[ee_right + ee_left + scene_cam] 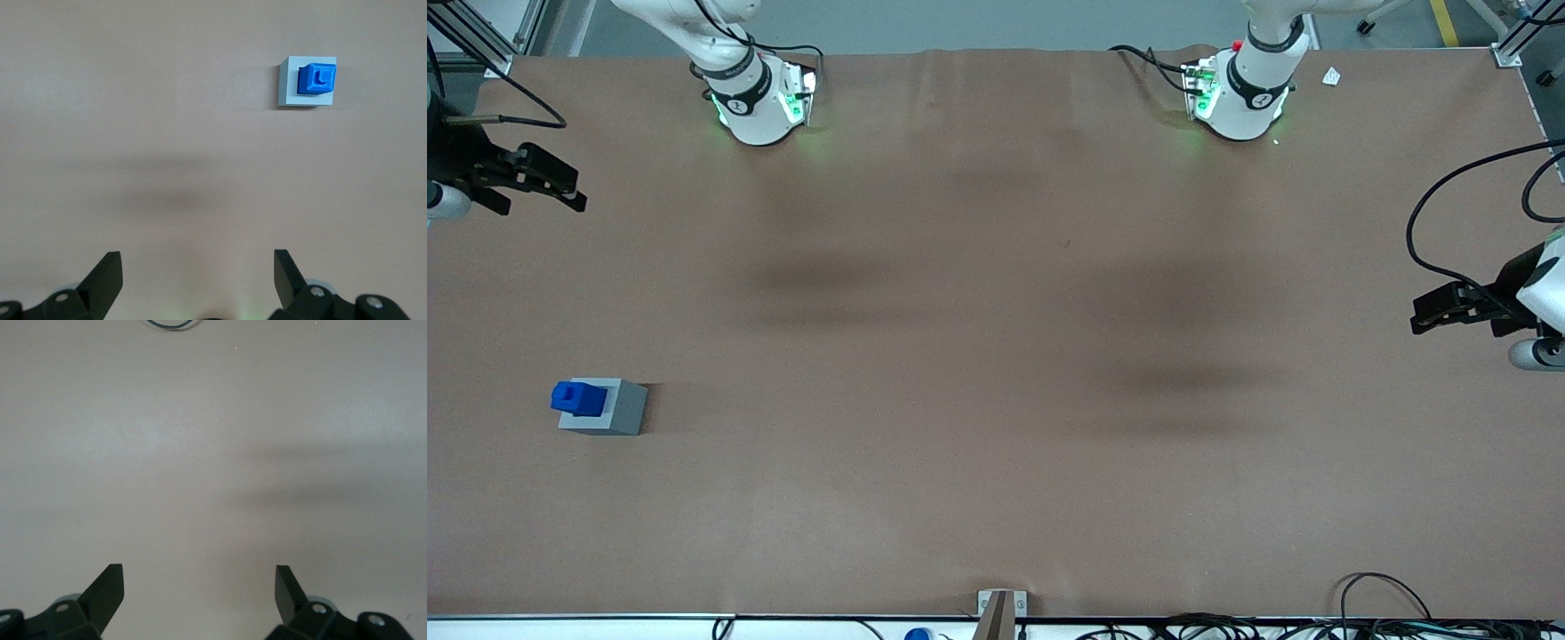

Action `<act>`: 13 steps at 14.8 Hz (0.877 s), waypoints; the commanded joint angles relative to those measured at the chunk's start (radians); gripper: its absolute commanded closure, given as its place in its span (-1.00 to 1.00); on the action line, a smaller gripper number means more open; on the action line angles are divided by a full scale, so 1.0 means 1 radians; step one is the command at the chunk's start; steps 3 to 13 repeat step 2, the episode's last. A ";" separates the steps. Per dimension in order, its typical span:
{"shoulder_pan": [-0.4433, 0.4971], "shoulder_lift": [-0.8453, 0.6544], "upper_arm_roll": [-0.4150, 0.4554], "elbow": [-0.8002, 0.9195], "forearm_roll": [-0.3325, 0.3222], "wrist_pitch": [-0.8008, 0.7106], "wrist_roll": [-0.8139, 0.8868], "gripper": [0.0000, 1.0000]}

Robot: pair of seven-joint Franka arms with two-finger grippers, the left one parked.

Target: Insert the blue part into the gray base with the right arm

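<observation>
So there's one blue part [576, 397] and one gray base [606, 407] on the table [996, 356], and that's it for loose stuff. The blue part is sitting in the top of the gray base, sticking up out of it, about in the center of the top face. In the right wrist view you can see the blue part [316, 79] on the gray base [306, 82] with its narrower stepped bit facing up. The pair sits toward the working arm's end of the table, nearer the front camera's edge than the arm bases are.

The right arm's gripper [520, 178] is up at the working arm's end of the table, well apart from the base and farther from the front camera than it. Nothing in it. Its two fingers [105, 277] are spread wide apart, with bare table showing between them.

The table has a plain brown cover with a few soft shadows across it.
</observation>
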 commanded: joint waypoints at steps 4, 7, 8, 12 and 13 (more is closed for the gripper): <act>-0.012 -0.020 0.005 -0.014 0.015 -0.001 -0.008 -1.00; -0.012 -0.020 0.005 -0.014 0.015 -0.001 -0.008 -1.00; -0.012 -0.020 0.005 -0.014 0.015 -0.001 -0.008 -1.00; -0.012 -0.020 0.005 -0.014 0.015 -0.001 -0.008 -1.00; -0.012 -0.020 0.005 -0.014 0.015 -0.001 -0.008 -1.00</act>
